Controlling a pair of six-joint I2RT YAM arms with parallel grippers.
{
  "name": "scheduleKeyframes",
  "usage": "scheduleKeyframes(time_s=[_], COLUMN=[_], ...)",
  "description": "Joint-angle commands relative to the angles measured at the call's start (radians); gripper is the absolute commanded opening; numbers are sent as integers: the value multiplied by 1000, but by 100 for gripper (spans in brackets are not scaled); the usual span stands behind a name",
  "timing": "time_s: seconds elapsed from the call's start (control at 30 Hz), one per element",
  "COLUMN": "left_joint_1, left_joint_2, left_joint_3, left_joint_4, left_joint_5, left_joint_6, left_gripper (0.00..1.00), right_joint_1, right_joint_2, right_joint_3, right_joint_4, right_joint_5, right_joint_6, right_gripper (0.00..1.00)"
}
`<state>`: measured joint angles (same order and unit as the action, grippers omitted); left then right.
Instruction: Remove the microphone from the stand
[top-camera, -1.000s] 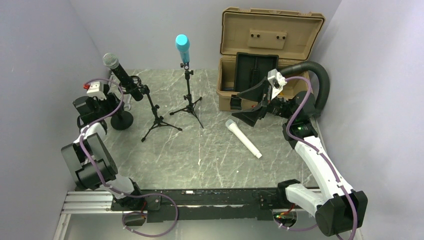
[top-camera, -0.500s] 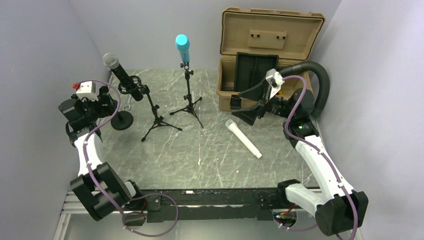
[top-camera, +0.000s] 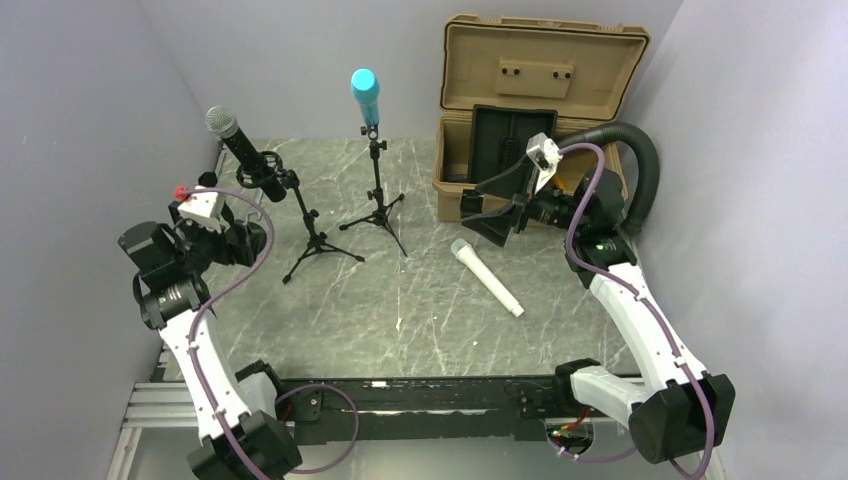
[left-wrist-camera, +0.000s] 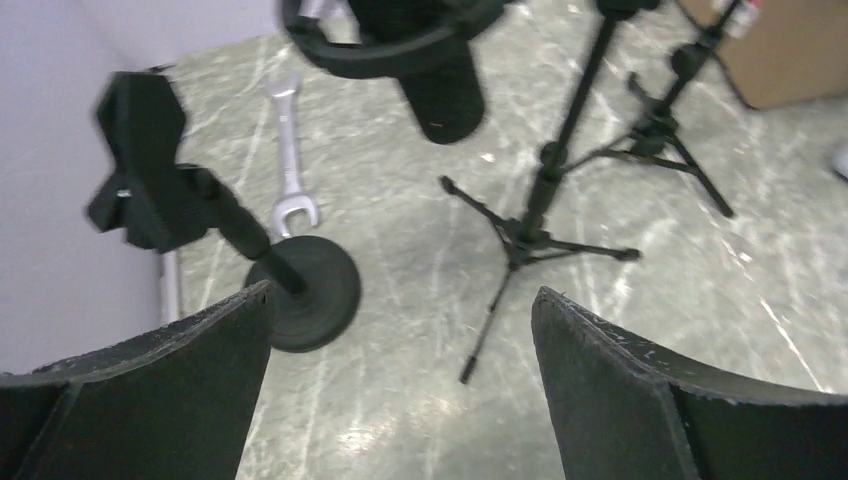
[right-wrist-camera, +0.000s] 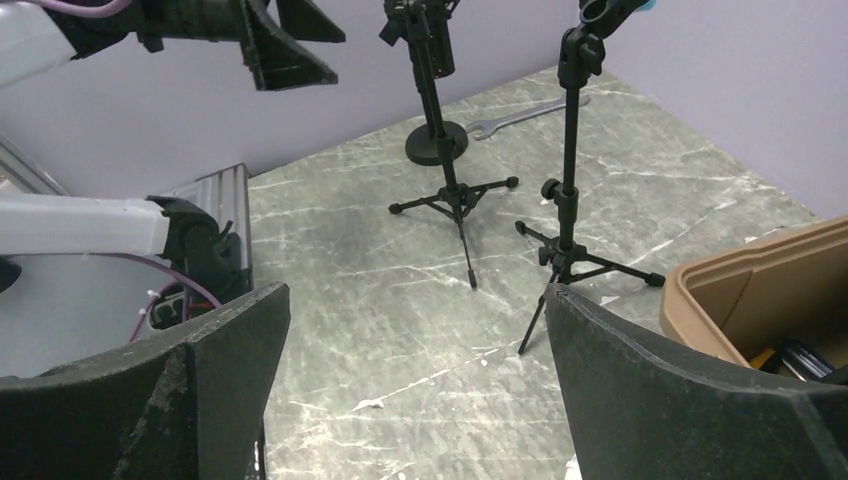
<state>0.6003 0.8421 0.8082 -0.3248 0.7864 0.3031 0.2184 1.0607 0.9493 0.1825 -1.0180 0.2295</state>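
A black microphone (top-camera: 243, 150) with a grey mesh head sits tilted in the clip of a tripod stand (top-camera: 312, 232) at the back left. Its lower end (left-wrist-camera: 440, 85) hangs through the clip ring in the left wrist view. A blue microphone (top-camera: 365, 95) stands upright on a second tripod stand (top-camera: 378, 195). My left gripper (top-camera: 250, 240) is open and empty, left of the black microphone's stand and below its clip. My right gripper (top-camera: 487, 212) is open and empty, hovering in front of the case, right of the blue microphone's stand.
A white microphone (top-camera: 487, 278) lies flat on the table. A round-base stand (left-wrist-camera: 303, 292) with an empty clip (left-wrist-camera: 150, 175) and a wrench (left-wrist-camera: 290, 160) sit at the far left. An open tan case (top-camera: 530, 110) and a black hose (top-camera: 640, 160) are at the back right.
My left arm has swung forward and its jaws have opened wider, now hiding the round base from above. The right gripper has barely moved.
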Motion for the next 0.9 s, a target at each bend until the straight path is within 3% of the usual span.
scheduleKeyframes(time_s=[0.0, 0.17, 0.27, 0.47, 0.87], left_joint_1=[-30, -175, -294, -423, -498], left_joint_2=[-85, -165, -174, -123, 35], left_joint_3=[-3, -49, -100, -172, -195], left_joint_4=[-196, -180, -75, 184, 448], left_joint_5=[176, 108, 38, -69, -251], left_joint_6=[131, 143, 94, -10, -138], left_gripper=[99, 98, 96, 92, 82], right_joint_1=[-4, -3, -3, -3, -3], right_joint_2=[5, 10, 8, -16, -28], right_joint_3=[2, -21, -30, -48, -75], right_joint_4=[84, 132, 150, 167, 187], right_joint_5=[-17, -42, -51, -60, -63], right_joint_6=[13, 35, 47, 51, 56], right_gripper=[100, 100, 100, 100, 100])
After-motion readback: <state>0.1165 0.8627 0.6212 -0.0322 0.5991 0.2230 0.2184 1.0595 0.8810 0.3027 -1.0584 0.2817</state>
